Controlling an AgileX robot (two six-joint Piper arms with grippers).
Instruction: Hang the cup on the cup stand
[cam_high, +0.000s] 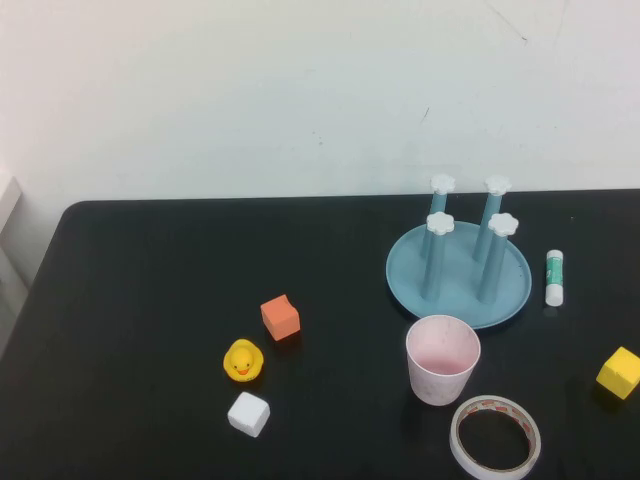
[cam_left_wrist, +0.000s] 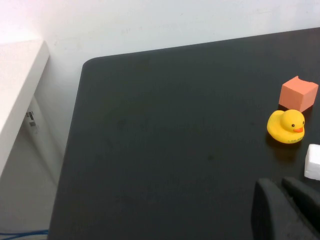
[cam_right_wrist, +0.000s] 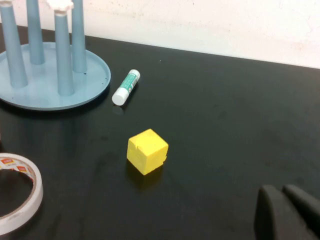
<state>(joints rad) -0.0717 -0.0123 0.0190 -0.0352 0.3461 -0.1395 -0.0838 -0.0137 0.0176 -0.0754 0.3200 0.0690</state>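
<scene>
The pale pink cup (cam_high: 442, 358) stands upright, mouth up, on the black table just in front of the cup stand (cam_high: 459, 272), a light-blue dish with four blue posts and white flower caps. The stand also shows in the right wrist view (cam_right_wrist: 52, 75). Neither arm shows in the high view. My left gripper (cam_left_wrist: 281, 187) is shut and empty, held well above the table, short of the white cube. My right gripper (cam_right_wrist: 282, 192) is shut and empty, held well above the table, short of the yellow cube. The cup is hidden from both wrist views.
A white tape ring (cam_high: 495, 437) lies right of the cup. A glue stick (cam_high: 555, 277) lies right of the stand. A yellow cube (cam_high: 619, 372), orange cube (cam_high: 280, 317), yellow duck (cam_high: 243, 361) and white cube (cam_high: 248, 414) lie around.
</scene>
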